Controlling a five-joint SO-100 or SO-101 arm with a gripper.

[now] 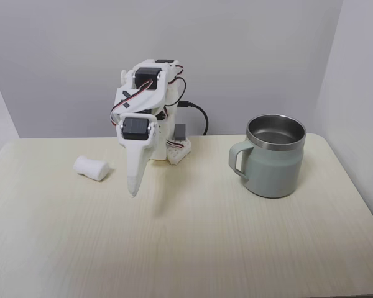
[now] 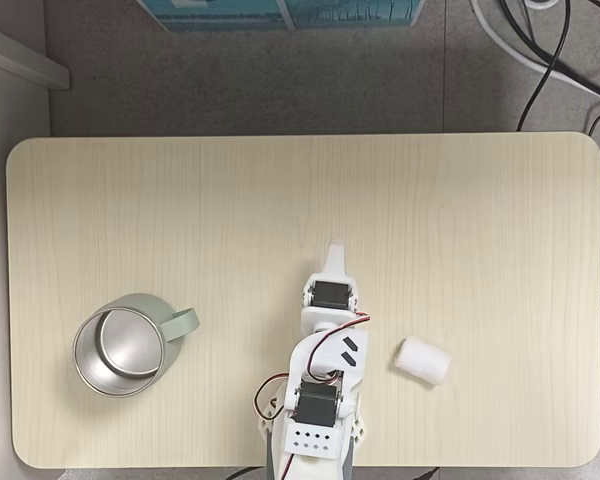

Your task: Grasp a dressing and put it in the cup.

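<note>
Two fixed views are recorded: one from the front looking down at the table, one from directly above.

The gripper [image 1: 133, 189] is seen in the front view pointing down and slightly toward the camera, its tip held above the table [image 1: 186, 248] with nothing in it. The fingers appear pressed together into one tapered white point; no gap can be made out, though the angle is poor and a narrow opening may be masked. From above, the gripper [image 2: 336, 247] is foreshortened to a short white wedge, and the jaws cannot be separated there either.

The dressing [image 1: 91, 167] is noted lying on its side on the table, to the left of the gripper in the front view and apart from it, untouched. In the view from above the dressing [image 2: 423, 361] lies to the right of the arm, near the table's near edge [image 2: 300, 200].

The cup [image 1: 273, 156] stands upright well to the right in the front view, handle turned toward the arm. Its steel interior is partly visible; the bottom is hidden by the near wall. From above, the cup [image 2: 130, 346] is seen at lower left, and its inside looks bare.

The arm's base is cut off by the lower edge in the view from above. A black cable [image 1: 199, 115] is traced behind the arm in the front view, its far end hidden.
</note>
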